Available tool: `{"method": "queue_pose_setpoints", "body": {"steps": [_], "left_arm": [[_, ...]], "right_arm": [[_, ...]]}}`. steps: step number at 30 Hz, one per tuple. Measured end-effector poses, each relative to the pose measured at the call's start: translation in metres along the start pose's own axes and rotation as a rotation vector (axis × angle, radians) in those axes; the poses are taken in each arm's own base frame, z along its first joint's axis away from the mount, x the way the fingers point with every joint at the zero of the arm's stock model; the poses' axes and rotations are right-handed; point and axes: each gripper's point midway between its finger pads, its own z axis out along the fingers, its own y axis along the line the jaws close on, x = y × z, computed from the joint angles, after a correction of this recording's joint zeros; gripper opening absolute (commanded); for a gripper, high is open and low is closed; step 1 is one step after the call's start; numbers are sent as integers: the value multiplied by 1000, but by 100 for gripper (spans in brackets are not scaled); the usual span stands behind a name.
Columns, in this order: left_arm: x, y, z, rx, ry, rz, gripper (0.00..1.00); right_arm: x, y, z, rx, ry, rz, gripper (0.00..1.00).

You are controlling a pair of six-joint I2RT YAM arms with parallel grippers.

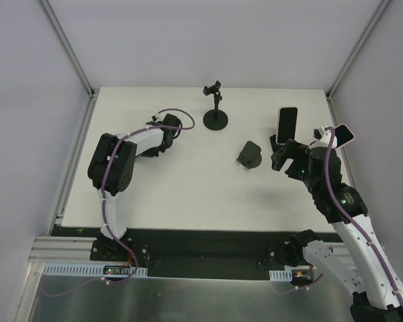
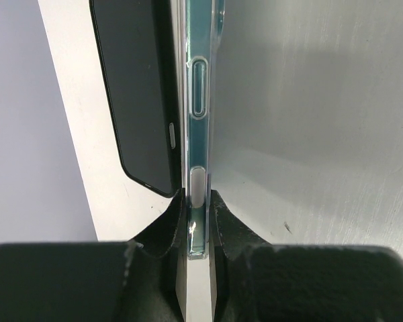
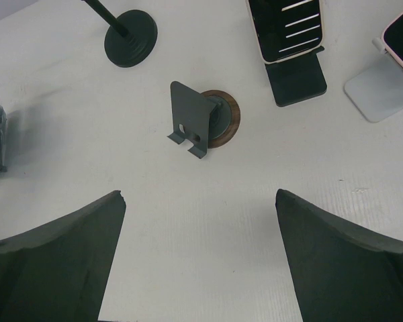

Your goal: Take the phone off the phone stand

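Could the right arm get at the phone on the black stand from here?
Probably yes: the right gripper is open, with nothing between it and the phone on the black stand; the empty grey stand sits off to the side.

White table (image 1: 188, 194) carries pole stand (image 1: 215, 121), grey stand (image 1: 249, 154), black stand (image 3: 295, 80) — and white stand (image 3: 379, 94).

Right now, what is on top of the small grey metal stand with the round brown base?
Nothing: the grey metal stand is bare, plate and bottom hooks. Its plate covers part of the round brown base, so that part is hidden.
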Motion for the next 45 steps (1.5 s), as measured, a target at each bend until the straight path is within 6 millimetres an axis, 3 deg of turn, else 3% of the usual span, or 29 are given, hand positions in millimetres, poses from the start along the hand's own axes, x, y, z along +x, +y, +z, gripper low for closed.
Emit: {"method": "queue_pose_setpoints", "body": {"steps": [20,26,34,39,43,45], "left_arm": [[14,5,-4,-18,64,6,1],[10,9,-3,-17,75,-1,23],[14,-5,8,26,122,17,41],[12,-5,7,33,125,25,49],[9,-5,5,41,121,25,65],[7,-4,6,47,122,21,67]], "right_arm": [[-1,-1,-1,-5,-1,9,96],[-1,1,-1,-16,-1,11,96],[3,-1,1,-13,9,11,96],[3,-2,1,-11,8,12,96],[4,-2,2,-11,12,12,96],[4,-1,2,-11,14,12,96]]}}
